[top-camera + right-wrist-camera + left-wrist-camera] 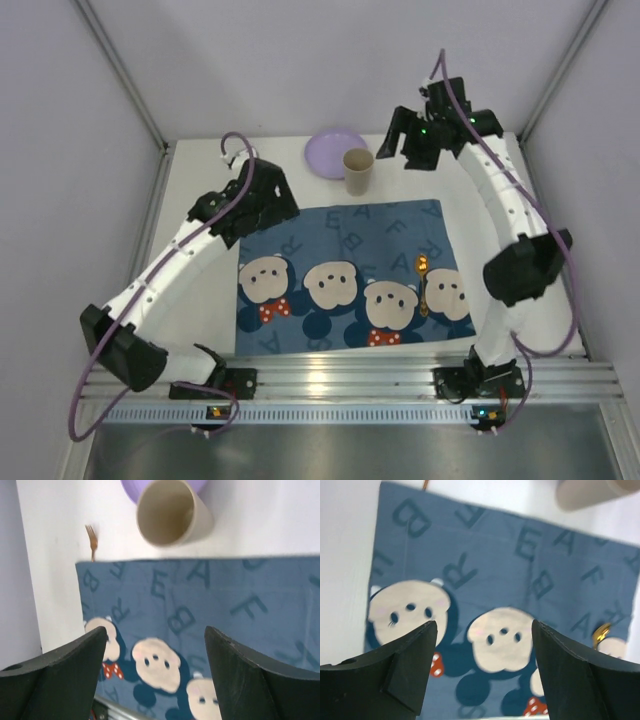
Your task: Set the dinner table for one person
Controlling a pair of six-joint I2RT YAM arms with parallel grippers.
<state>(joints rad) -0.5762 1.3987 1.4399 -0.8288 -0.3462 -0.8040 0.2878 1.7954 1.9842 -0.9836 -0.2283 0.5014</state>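
The dinner table (292, 176) is a white tabletop with a blue cartoon-mouse mat (350, 275) spread across its middle. A gold spoon (422, 283) lies on the mat's right part. A beige cup (358, 172) stands upright just beyond the mat's far edge, touching a purple plate (334, 153) behind it. A small gold fork (91, 540) lies on the bare table past the mat's far left corner. My left gripper (483, 624) hangs open over the mat's left side with nothing between its fingers. My right gripper (155, 629) is raised high at the back right, open and empty, near the cup (169, 511).
Grey walls with metal posts close in the table on the left, back and right. An aluminium rail (340, 378) with both arm bases runs along the near edge. The left arm (170, 270) slants over the table's left strip.
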